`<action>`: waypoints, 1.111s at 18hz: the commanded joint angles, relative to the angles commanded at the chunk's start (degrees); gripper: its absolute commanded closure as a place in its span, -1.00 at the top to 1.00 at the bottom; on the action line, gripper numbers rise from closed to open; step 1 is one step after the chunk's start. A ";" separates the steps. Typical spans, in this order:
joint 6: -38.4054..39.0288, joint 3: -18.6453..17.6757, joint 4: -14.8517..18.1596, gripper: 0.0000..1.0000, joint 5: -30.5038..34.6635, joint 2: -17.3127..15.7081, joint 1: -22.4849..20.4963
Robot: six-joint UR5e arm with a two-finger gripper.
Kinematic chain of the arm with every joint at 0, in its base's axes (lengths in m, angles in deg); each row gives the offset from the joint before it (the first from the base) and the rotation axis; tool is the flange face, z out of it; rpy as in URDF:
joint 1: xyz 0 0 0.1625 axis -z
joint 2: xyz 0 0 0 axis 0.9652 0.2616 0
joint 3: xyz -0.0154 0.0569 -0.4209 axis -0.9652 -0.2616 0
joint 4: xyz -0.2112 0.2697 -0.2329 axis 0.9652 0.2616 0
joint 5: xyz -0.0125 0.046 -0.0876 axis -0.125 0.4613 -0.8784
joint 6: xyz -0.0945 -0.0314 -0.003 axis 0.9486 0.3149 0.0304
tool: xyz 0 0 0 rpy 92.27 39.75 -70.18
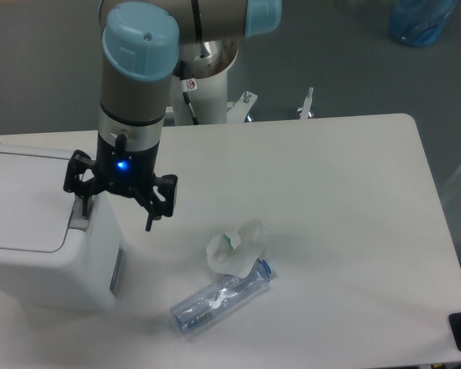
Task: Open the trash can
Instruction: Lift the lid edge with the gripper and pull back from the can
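I see even, cool overhead light and a slightly soft picture. Faint shadows lie under the fingers (149,223); a blue lamp (121,163) glows above them.

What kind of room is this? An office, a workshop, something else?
Probably a robotics lab or test area. A robot arm on a pedestal reaches over a plain white table with its gripper above a white trash can, and a crushed plastic bottle lies nearby.

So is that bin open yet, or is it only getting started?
Not open yet: the trash can has its lid flat. The gripper is open, one of its fingers at the gray push tab. Pressing the tab is what's left.
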 joint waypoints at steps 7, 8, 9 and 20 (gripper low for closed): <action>0.00 0.70 0.00 1.00 0.00 0.00 0.00; 0.00 0.96 0.00 1.00 0.00 -0.09 0.00; -0.09 1.31 0.00 1.00 0.00 -0.17 -0.09; -6.23 1.58 -7.99 1.00 9.30 5.44 -10.89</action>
